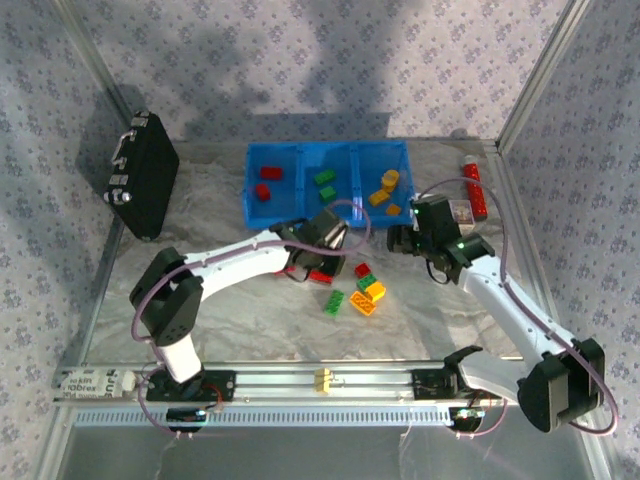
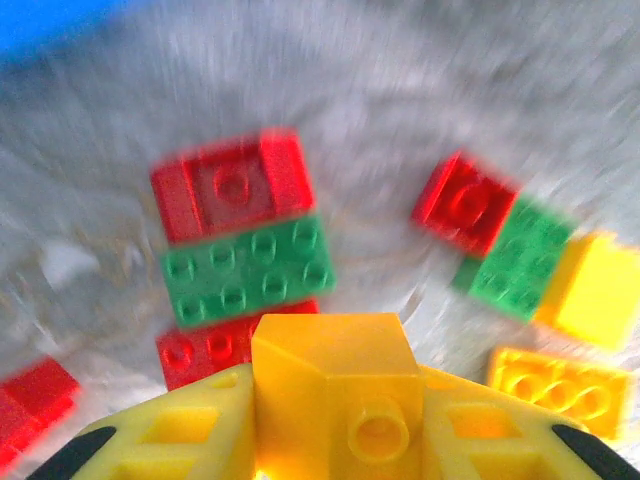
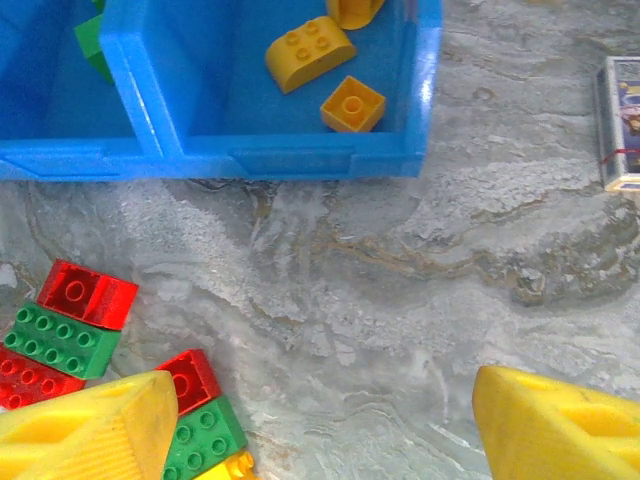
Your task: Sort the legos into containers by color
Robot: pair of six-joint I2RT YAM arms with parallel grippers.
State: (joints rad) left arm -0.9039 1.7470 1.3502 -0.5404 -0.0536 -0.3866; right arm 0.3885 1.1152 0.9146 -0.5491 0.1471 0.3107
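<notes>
Left wrist view: at six o'clock the left gripper is clenched on a yellow brick. It looks like light, rigid, glossy plastic, so I judge a squeeze across the flat sides safer than on the studs. Loose legos lie beyond, toward twelve. The right gripper hangs released over bare table. Farthest is the blue bin, whose three-o'clock compartment holds yellow pieces.

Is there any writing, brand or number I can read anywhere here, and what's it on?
No text reads clearly.
White roll on the front rail: dark print, too blurred to read.
Small box right of the blue bin: printed face, too small to read.
Red tube: any label too small to read.
</notes>
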